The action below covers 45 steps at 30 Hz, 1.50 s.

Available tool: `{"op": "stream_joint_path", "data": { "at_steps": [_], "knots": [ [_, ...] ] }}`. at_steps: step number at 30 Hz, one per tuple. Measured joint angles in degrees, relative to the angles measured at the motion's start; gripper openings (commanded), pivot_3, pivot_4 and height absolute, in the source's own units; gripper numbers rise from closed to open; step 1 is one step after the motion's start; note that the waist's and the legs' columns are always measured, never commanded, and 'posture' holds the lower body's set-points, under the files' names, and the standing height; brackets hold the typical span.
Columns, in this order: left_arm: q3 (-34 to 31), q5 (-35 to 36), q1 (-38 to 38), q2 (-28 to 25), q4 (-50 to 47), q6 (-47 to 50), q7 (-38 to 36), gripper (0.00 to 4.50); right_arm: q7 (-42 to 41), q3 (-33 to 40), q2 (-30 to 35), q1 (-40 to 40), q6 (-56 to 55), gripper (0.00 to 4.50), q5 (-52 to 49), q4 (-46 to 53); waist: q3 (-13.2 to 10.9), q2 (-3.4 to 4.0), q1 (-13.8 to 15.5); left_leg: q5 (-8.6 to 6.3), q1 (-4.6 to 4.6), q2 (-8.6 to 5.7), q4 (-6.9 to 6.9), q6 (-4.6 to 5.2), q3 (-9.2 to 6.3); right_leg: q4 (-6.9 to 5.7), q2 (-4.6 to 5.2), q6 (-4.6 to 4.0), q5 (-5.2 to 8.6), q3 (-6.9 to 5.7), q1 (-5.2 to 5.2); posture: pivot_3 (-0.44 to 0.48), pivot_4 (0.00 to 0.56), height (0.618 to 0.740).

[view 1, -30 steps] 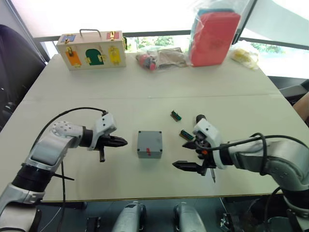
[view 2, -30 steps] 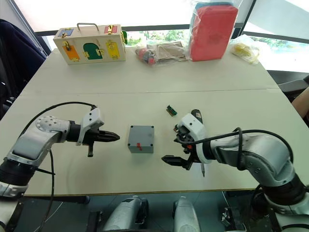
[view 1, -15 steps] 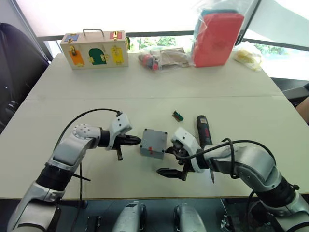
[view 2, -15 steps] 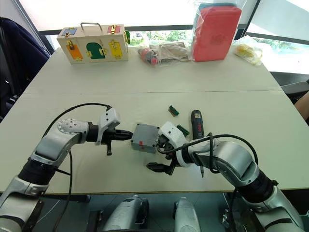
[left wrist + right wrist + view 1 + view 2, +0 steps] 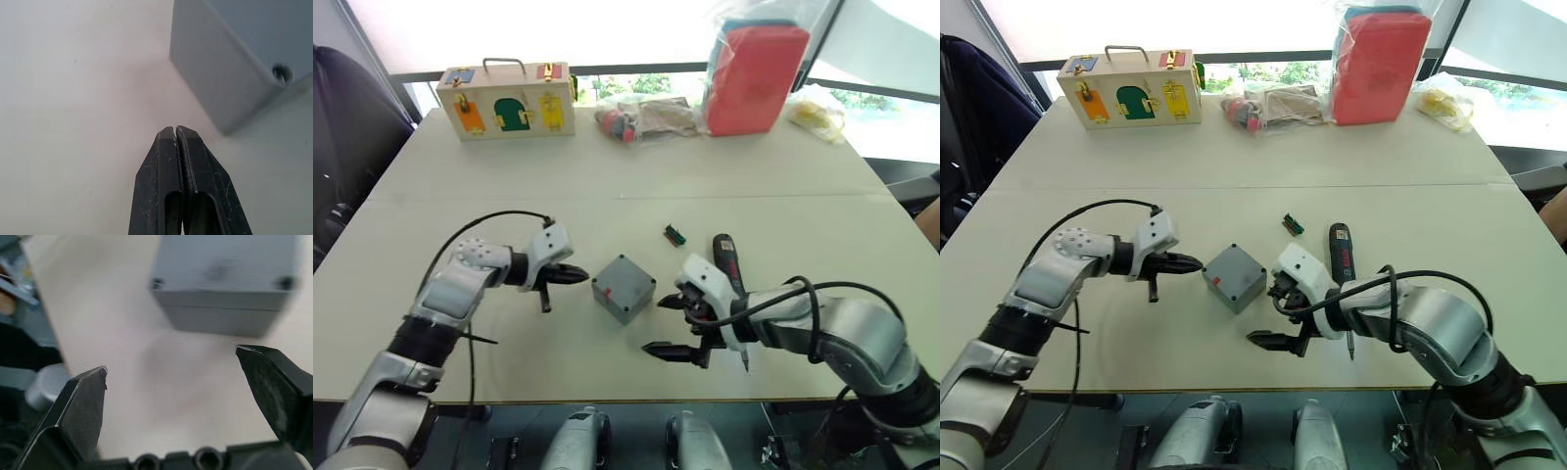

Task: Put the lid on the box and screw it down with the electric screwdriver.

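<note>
The grey box stands mid-table, turned corner-on to me, with the lid sitting on top; a small red mark shows on its near-left side. My left gripper is shut and empty, its tip just left of the box's corner. On the other side, my right gripper is wide open and apart from the box. In the right wrist view the box wall lies beyond the spread fingers. The electric screwdriver lies on the table behind my right wrist.
A small bit strip lies behind the box. Along the table's far edge stand a wooden latch box, clear bags of parts, a red bag and a yellow bag. The table's near edge lies nearer to me than both grippers, with open table between.
The box has been turned from square-on to corner-on. My right gripper moved left up to it, then drew back slightly. My left gripper closed in from the left and stayed shut.
</note>
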<state>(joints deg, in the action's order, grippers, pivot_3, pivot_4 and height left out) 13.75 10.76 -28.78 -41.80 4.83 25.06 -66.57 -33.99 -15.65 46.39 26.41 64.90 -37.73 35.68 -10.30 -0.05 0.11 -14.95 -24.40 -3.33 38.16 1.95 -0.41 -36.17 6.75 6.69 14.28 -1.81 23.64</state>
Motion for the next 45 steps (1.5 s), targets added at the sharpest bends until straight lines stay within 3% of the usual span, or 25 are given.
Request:
{"op": "stream_joint_path", "data": {
  "at_steps": [3,8,14,37,42,45],
  "knots": [
    [-0.6,2.3,4.7,-1.9,-6.3,2.8,-1.9,0.0,-3.3,-4.0,0.3,2.3,-9.6,4.47,8.0,-6.6,0.0,0.0,-0.4,0.01,0.0,0.01,0.0,-0.01,0.0,0.0,0.0,0.0,0.0,0.01,-0.02,0.0,0.15,0.74],
    [-0.6,3.5,5.5,2.3,-10.2,6.6,1.4,0.0,-8.7,-11.2,-2.5,4.1,-19.7,4.47,16.7,-14.5,0.0,-0.02,0.2,0.0,-0.01,-0.01,0.05,0.0,0.0,0.0,0.0,0.0,0.0,0.0,-0.06,0.0,0.15,0.74],
    [-0.5,2.4,4.0,5.2,-9.9,7.1,5.5,0.0,-12.1,-12.0,-3.6,4.2,-20.0,4.47,17.9,-14.0,0.0,-0.03,0.5,0.03,0.0,-0.01,0.06,-0.04,-0.02,-0.04,-0.01,0.0,0.0,0.0,-0.05,0.0,0.15,0.74],
    [-0.5,1.1,1.0,6.9,-5.1,5.5,5.2,0.0,-6.1,-5.1,-9.2,-1.0,-6.3,4.47,16.3,-3.9,0.0,-0.03,0.6,0.06,0.0,-0.02,0.05,-0.09,-0.05,-0.05,-0.01,0.0,0.0,-0.01,-0.04,0.0,0.15,0.74],
    [-0.6,2.5,2.1,1.4,-9.6,6.4,0.8,0.0,-3.5,2.6,-7.2,-4.4,-2.4,4.47,15.3,-0.2,0.0,-0.03,0.5,0.05,0.01,-0.02,0.04,-0.09,-0.05,-0.04,0.0,0.0,0.0,0.01,-0.04,0.0,0.15,0.74],
    [-1.4,3.4,2.5,-1.1,-10.0,7.2,-1.0,0.0,-0.4,8.2,-9.6,-5.8,0.1,4.47,14.6,0.0,0.0,-0.03,0.6,0.06,0.01,0.0,0.03,-0.12,-0.07,-0.06,-0.01,-0.01,-0.01,0.0,-0.04,0.0,0.15,0.74]
  ]
}}
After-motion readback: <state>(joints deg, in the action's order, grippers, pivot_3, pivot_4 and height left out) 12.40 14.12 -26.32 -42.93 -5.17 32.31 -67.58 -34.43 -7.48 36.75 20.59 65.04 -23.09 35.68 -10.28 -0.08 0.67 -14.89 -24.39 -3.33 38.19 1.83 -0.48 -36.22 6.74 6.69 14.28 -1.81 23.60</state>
